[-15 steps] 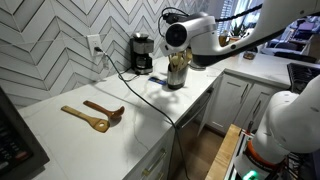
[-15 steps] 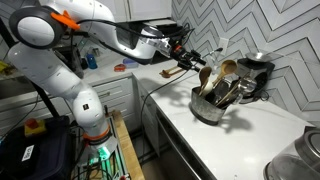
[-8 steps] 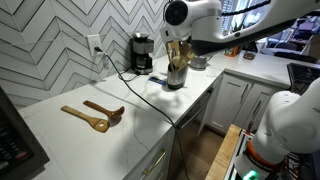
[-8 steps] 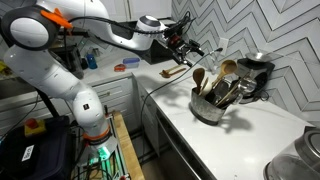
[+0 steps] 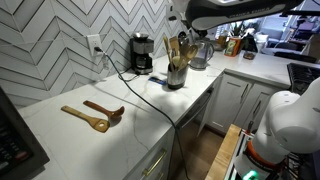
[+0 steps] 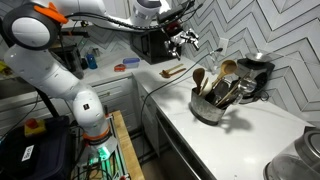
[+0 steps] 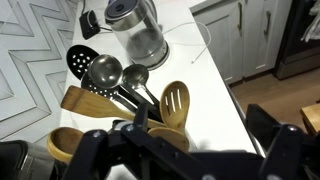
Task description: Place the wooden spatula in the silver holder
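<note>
Though higher now, tool (image 6: 187, 39) above holder (image 6: 208, 108)

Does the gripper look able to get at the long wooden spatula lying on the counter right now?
Probably yes. The gripper hangs above the silver holder; the long spatula lies flat on open counter, nothing over it, a darker utensil close beside.

End effector (image 6: 188, 40) now higher above silver holder (image 5: 177, 76)
</note>
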Motion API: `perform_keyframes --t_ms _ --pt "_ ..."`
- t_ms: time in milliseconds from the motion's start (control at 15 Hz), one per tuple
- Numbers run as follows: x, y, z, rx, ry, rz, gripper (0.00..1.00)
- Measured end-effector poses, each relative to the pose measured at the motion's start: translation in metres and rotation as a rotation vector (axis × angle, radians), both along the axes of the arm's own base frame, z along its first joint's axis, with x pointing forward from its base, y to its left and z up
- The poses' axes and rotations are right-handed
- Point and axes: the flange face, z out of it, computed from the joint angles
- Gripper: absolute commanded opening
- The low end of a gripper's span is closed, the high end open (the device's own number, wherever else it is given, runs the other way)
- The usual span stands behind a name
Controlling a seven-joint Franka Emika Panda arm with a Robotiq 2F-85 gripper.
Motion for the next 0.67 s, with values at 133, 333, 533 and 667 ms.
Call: perform_keyframes --t_ms 133,333,533,667 --pt "-0.004 -0.001 0.012 0.072 -0.005 -0.062 1.00" --pt "-0.007 -0.004 0.021 0.183 -0.028 -0.147 1.00" --pt "-0.004 -0.009 0.020 0.295 -0.064 -0.226 1.00" --pt "-0.003 -0.014 0.019 0.368 -0.092 -0.283 1.00"
